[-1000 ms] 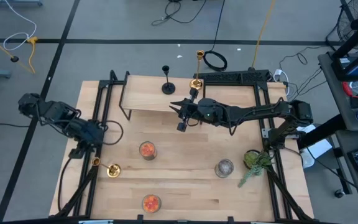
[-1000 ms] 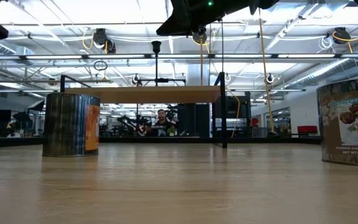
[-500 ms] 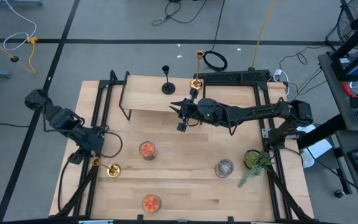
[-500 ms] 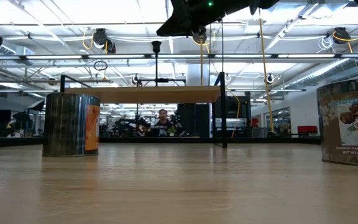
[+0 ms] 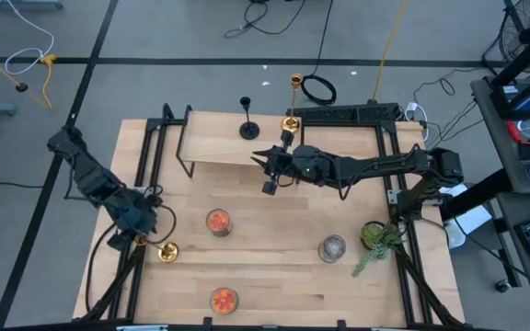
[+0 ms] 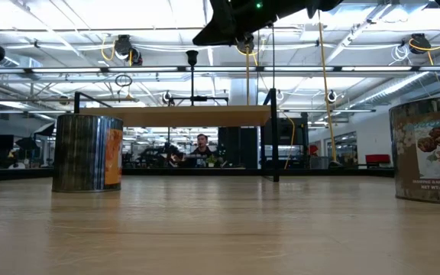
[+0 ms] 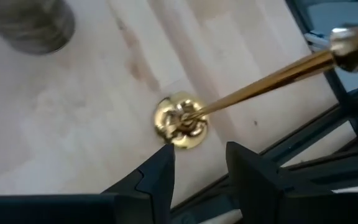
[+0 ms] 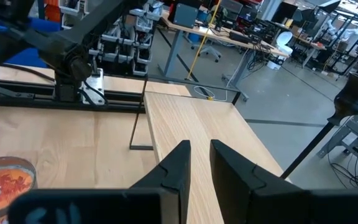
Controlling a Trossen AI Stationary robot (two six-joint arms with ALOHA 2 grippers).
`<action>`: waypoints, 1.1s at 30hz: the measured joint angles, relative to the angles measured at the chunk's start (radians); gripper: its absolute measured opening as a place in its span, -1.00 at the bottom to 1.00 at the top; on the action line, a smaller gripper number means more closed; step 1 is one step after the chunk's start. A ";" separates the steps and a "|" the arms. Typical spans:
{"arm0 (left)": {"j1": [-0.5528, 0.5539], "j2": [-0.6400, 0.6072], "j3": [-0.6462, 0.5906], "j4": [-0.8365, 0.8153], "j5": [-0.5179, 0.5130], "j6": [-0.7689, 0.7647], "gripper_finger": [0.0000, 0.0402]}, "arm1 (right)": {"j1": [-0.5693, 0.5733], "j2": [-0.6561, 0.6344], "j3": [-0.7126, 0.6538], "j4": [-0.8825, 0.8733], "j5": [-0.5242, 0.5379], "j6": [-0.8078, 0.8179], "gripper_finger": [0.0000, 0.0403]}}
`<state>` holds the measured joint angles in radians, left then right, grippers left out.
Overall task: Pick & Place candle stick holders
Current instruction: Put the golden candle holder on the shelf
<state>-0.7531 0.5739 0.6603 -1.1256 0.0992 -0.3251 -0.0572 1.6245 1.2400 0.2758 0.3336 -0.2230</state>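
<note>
A gold candle stick holder (image 5: 167, 250) stands on its round base near the table's left near corner; in the left wrist view its base (image 7: 181, 121) shows just beyond my fingers. My left gripper (image 5: 136, 227) is open and empty, close above and to the left of it (image 7: 197, 169). A black holder (image 5: 248, 127) and a second gold holder (image 5: 290, 120) stand on the wooden shelf (image 5: 219, 145) at the far side. My right gripper (image 5: 267, 171) hovers open and empty in front of the shelf (image 8: 200, 160).
Two glass jars with orange contents (image 5: 217, 222) (image 5: 224, 300), a clear glass jar (image 5: 332, 248) and a green plant (image 5: 375, 237) stand on the table. Black frame rails (image 5: 145, 165) run along both sides. A person (image 6: 201, 145) shows far behind in the room.
My left gripper has moved toward the table's near edge and a little right, closing in on the gold holder near the left near corner. The holder has stayed where it was.
</note>
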 joint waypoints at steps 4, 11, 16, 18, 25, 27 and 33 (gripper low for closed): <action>-0.036 0.001 -0.040 0.066 0.005 -0.023 -0.26 | 0.000 0.000 0.000 -0.007 0.000 -0.001 -0.73; -0.066 0.001 -0.043 0.106 -0.018 -0.064 -0.26 | 0.000 0.000 0.000 -0.008 0.000 -0.001 -0.73; -0.067 0.001 -0.043 0.111 -0.036 -0.077 -0.26 | 0.000 0.000 0.000 -0.004 0.000 -0.002 -0.73; -0.067 0.001 -0.043 0.132 -0.049 -0.076 -0.26 | 0.000 0.000 0.000 -0.004 0.000 -0.002 -0.73; -0.066 0.002 -0.043 0.243 -0.068 -0.081 -0.25 | 0.000 0.000 0.000 -0.004 0.000 -0.002 -0.73; -0.066 0.002 -0.043 0.254 -0.088 -0.106 -0.25 | 0.000 0.000 0.000 -0.004 0.000 -0.002 -0.73; -0.066 0.002 -0.043 0.256 -0.161 -0.128 -0.25 | 0.000 0.000 0.000 -0.004 0.000 -0.002 -0.73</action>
<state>-0.8192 0.5756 0.6170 -0.8695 -0.0613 -0.4528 -0.0574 1.6245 1.2400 0.2714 0.3340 -0.2253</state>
